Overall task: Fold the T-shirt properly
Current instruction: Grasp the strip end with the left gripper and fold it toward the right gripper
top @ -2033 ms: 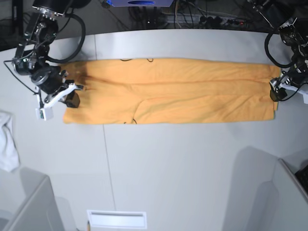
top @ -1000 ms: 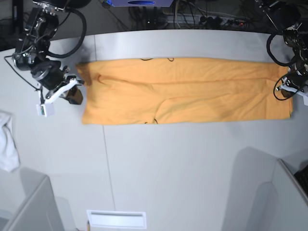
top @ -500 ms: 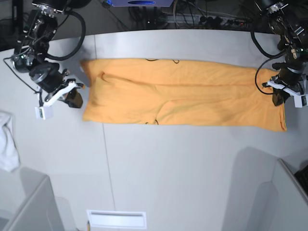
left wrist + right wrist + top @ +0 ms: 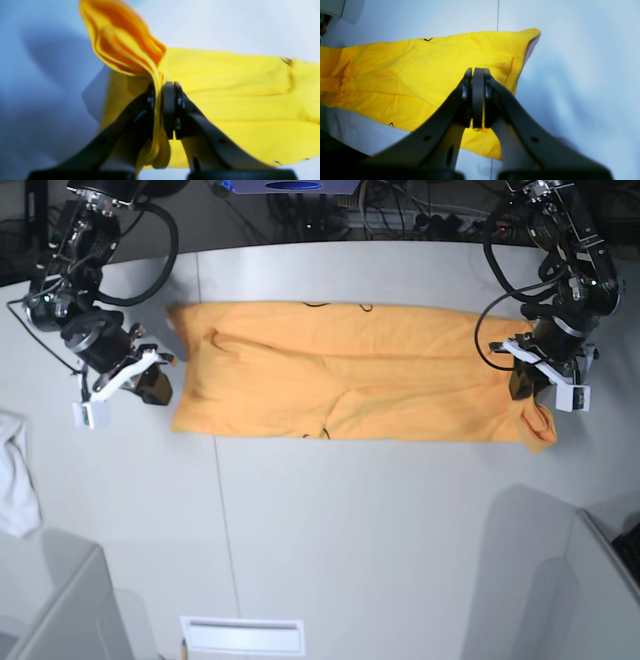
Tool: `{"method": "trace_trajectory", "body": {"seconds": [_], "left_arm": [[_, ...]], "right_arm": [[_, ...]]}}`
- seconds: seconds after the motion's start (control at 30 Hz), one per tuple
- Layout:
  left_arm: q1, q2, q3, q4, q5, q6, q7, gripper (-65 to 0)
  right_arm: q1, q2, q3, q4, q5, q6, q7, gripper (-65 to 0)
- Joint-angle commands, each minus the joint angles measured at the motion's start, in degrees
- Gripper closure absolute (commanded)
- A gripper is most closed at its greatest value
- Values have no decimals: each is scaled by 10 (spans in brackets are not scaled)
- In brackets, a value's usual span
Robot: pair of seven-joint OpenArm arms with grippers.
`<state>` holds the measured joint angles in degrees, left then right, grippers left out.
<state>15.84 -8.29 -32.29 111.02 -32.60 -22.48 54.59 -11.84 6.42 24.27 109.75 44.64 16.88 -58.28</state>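
The orange T-shirt (image 4: pixel 340 380) lies as a long folded strip across the far half of the white table (image 4: pixel 350 520). Its right end is lifted and bunched, drooping at the tip. My left gripper (image 4: pixel 522 385) is shut on that end. In the left wrist view several cloth layers (image 4: pixel 125 50) rise out from between the pads of the left gripper (image 4: pixel 160 85). My right gripper (image 4: pixel 152 385) hovers beside the shirt's left edge. Its pads are pressed together in the right wrist view (image 4: pixel 475 71) with nothing seen between them. The T-shirt (image 4: pixel 420 75) lies flat beyond them, with small black marks.
A small white cloth (image 4: pixel 15 480) lies at the table's left edge. Grey box-like shapes fill the bottom left (image 4: pixel 60 600) and bottom right (image 4: pixel 560 580) corners. A white slotted plate (image 4: pixel 240 635) sits at the front edge. Cables run behind the table.
My left gripper has carried the shirt's right end up and leftward over the table, so the strip is shorter and its end bunches. The right gripper has barely moved.
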Motion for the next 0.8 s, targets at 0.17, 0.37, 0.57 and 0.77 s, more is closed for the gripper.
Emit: {"method": "trace_trajectory", "body": {"seconds": [0.17,0.37,0.57,0.77], "left_arm": [[-3,29,68,11,-7,1,-13,0],[-15,42,164,8,-8,48,-14,0],[-42,42,249,-10,-8,91,-14,0],[-45,41,286,-19,-8,106,-14,0]], "right_arm": [[6,6,2,4,9,0,12,0],[6,6,2,4,9,0,12,0],[6,6,2,4,9,0,12,0],[6,6,2,4,9,0,12,0]]}}
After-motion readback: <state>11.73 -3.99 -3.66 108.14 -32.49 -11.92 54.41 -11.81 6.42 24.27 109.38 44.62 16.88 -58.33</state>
